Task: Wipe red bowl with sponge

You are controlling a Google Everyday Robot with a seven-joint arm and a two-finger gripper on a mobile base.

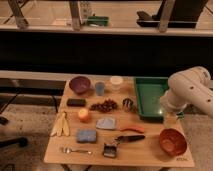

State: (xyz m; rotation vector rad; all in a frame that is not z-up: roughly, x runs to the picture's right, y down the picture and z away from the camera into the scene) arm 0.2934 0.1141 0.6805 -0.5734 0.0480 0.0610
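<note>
Sponge (86, 136) and red bowl (173, 141) lie well apart on the wooden table (145, 156). Taking the green tray (150, 96) as the mark, the red bowl sits in front of the tray's right end, towards the camera, by the table's near corner. It stands upright with its mouth open to the view. The blue sponge lies flat, far to the left of the tray and nearer the camera than it.

The white arm (192, 87) reaches in over the tray's right edge and bends downward. The gripper (172, 116) hangs just past the tray's front right corner, above the red bowl and a little behind it, not touching it. Whether the jaws are wide or narrow cannot be told, and nothing can be seen in them.

Left of the tray stand a metal can (128, 104), a pile of reddish-brown bits (105, 105), a white cup (116, 82), a blue cup (100, 88) and, farthest left, a dark purple bowl (80, 84). In front of the tray's left end lie an orange-handled tool (132, 129) and a black-handled brush (129, 138), with a grey cloth (105, 123) beside them, between the tray and the sponge.
</note>
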